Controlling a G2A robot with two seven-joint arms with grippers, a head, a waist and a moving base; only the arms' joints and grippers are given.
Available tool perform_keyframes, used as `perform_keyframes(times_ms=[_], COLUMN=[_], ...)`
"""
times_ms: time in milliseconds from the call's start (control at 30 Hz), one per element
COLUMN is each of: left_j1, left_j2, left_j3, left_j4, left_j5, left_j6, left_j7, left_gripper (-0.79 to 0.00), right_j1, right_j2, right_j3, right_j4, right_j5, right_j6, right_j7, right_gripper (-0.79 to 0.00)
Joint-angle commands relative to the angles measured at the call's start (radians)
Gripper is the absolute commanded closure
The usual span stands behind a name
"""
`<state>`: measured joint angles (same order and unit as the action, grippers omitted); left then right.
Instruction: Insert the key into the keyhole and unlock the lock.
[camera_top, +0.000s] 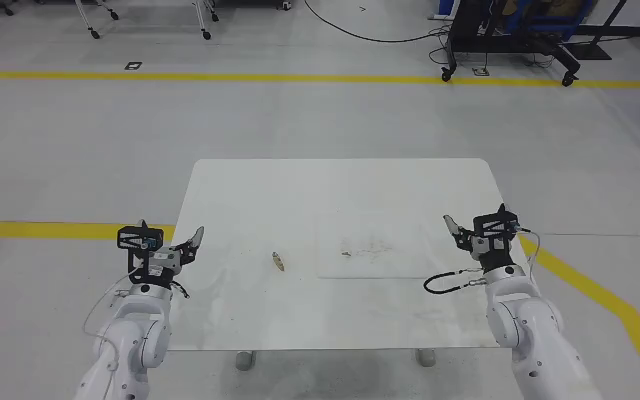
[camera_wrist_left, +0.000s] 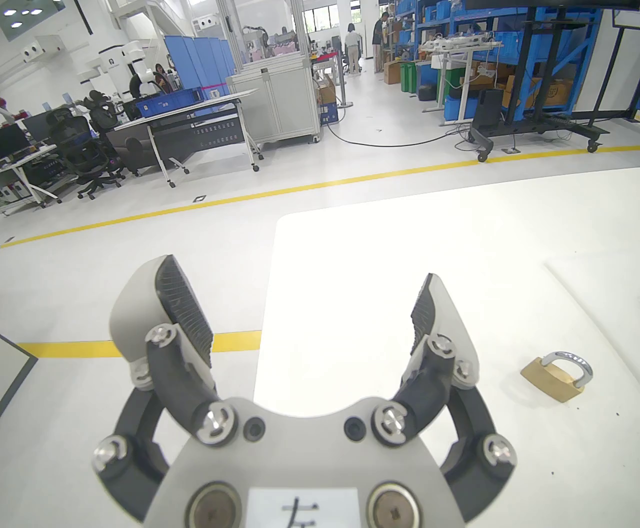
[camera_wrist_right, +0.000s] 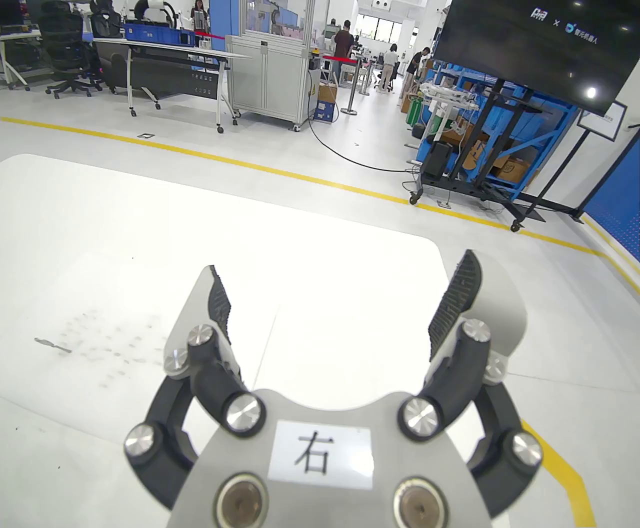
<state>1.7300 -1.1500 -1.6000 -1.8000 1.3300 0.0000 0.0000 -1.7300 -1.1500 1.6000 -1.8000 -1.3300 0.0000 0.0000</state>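
Note:
A brass padlock (camera_top: 277, 262) with a silver shackle lies flat on the white table (camera_top: 340, 195), left of centre; the left wrist view shows the padlock (camera_wrist_left: 555, 376) ahead and off to one side of the fingers. A small key (camera_top: 346, 252) lies near the table's middle, and it appears as a thin dark sliver, the key (camera_wrist_right: 52, 345), among scuff marks. My left gripper (camera_top: 190, 243) hovers at the table's left edge, open and empty (camera_wrist_left: 297, 280). My right gripper (camera_top: 458, 232) hovers over the right edge, also open and empty (camera_wrist_right: 340, 270).
A thin white sheet (camera_top: 420, 260) lies on the table's middle, right of centre, its edge a faint line. Grey floor with yellow tape lines (camera_top: 300, 77) surrounds the table. Desks, chairs and shelving stand far behind.

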Motion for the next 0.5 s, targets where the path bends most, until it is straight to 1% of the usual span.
perform_keyframes(times_ms=[0, 67, 100, 167, 300, 467], left_j1=[0.0, 0.0, 0.0, 0.0, 0.0, 0.0], left_j2=[0.0, 0.0, 0.0, 0.0, 0.0, 0.0], left_j3=[0.0, 0.0, 0.0, 0.0, 0.0, 0.0], left_j4=[0.0, 0.0, 0.0, 0.0, 0.0, 0.0], left_j5=[0.0, 0.0, 0.0, 0.0, 0.0, 0.0], left_j6=[0.0, 0.0, 0.0, 0.0, 0.0, 0.0], left_j7=[0.0, 0.0, 0.0, 0.0, 0.0, 0.0], left_gripper=[-0.785, -0.785, -0.785, -0.785, -0.785, -0.785], right_j1=[0.009, 0.071, 0.091, 0.162, 0.247, 0.252], right_j2=[-0.001, -0.001, -0.002, -0.007, -0.018, -0.019], right_j3=[-0.01, -0.043, -0.057, -0.122, -0.213, -0.217], right_j4=[0.011, 0.054, 0.071, 0.122, 0.195, 0.199], right_j5=[0.016, 0.045, 0.047, 0.04, 0.021, 0.023], right_j6=[-0.015, -0.093, -0.108, -0.161, -0.174, -0.171], right_j7=[0.019, 0.098, 0.119, 0.175, 0.22, 0.223], right_gripper=[-0.785, -0.785, -0.785, -0.785, -0.785, -0.785])
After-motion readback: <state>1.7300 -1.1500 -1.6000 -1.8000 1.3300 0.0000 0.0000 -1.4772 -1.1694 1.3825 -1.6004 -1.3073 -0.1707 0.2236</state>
